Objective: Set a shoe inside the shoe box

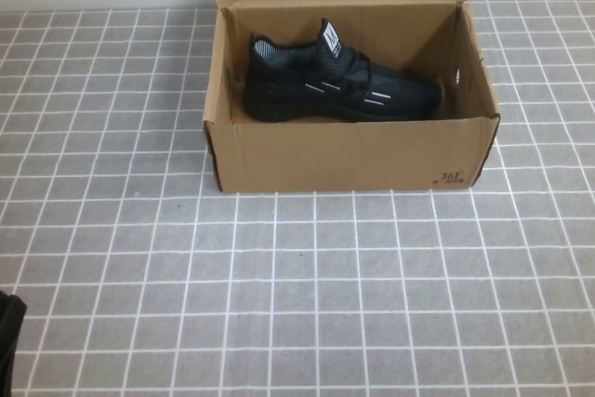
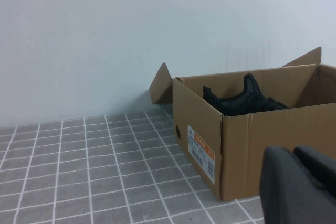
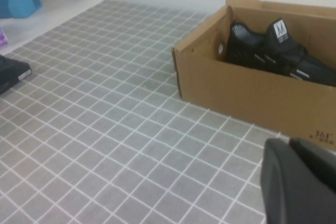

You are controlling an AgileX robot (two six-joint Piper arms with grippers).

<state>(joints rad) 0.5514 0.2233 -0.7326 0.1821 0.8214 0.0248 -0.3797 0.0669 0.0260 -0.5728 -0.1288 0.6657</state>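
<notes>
Fingers together on both grippers, nothing held. High view: shoe (image 1: 339,81) lies inside shoe box (image 1: 353,155) on the tiled desk (image 1: 279,295), toe toward robot's right. Left wrist: left gripper (image 2: 302,184) raised, well away from the box corner. Right wrist: right gripper (image 3: 299,184) parked high, well short of the box front.

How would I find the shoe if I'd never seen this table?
Look on the grey tiled table for the open brown cardboard box near the back wall. The shoe lies inside it, toe toward the robot's right. It is the only black thing in there, with white dashes on its side and a white tongue tag.
</notes>
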